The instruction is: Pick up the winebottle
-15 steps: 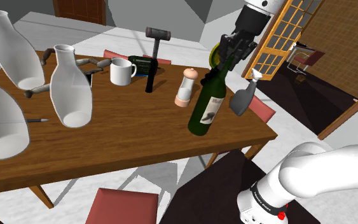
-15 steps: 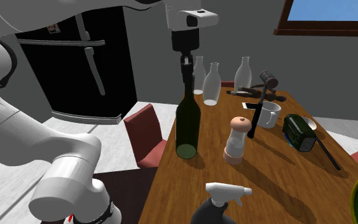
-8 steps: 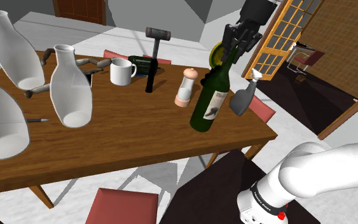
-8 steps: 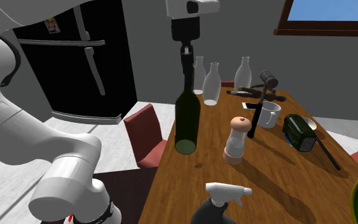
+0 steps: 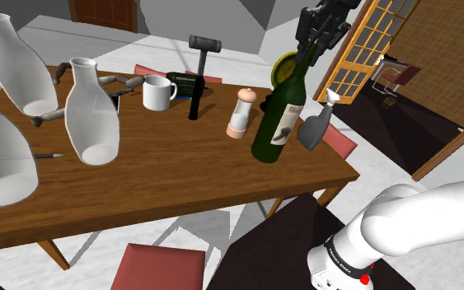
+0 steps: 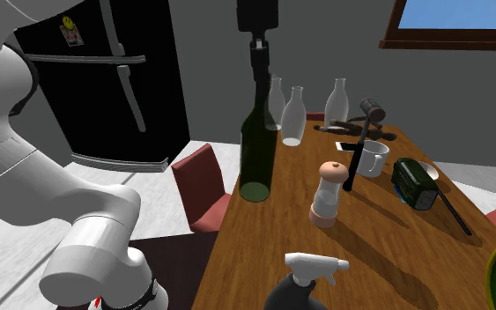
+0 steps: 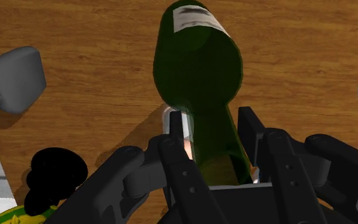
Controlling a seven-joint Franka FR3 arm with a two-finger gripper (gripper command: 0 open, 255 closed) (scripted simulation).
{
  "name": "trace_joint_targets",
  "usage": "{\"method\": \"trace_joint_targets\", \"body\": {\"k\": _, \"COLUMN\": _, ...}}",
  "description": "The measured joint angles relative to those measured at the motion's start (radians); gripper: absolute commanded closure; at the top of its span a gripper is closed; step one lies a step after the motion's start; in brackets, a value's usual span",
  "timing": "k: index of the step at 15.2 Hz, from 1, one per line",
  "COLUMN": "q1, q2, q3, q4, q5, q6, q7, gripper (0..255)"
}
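Note:
The wine bottle is dark green with a white label. It hangs by its neck a little above the wooden table, near the edge by the stand. My gripper is shut on the top of the neck from above. In the second exterior view the bottle hangs straight below the gripper, its base off the tabletop. In the wrist view the black fingers clasp the neck on both sides, and the bottle's body points down at the wood; the gripper is seen there too.
A pepper grinder stands just beside the bottle and a grey spray bottle at the table corner. A white mug, a hammer and white vases stand farther along. Red chairs ring the table.
My gripper has risen with the bottle in it. The bottle's base has lifted higher off the table and drifted slightly toward the spray bottle.

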Motion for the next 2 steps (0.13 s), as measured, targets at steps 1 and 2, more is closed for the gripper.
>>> {"method": "trace_joint_targets", "body": {"k": 1, "q1": -0.001, "q2": 0.009, "q3": 0.001, "q4": 0.022, "q5": -0.001, "q6": -0.013, "q7": 0.002, "gripper": 255}}
{"method": "trace_joint_targets", "body": {"k": 2, "q1": -0.001, "q2": 0.013, "q3": 0.001, "q4": 0.035, "q5": -0.002, "q6": -0.022, "q7": 0.002, "gripper": 255}}
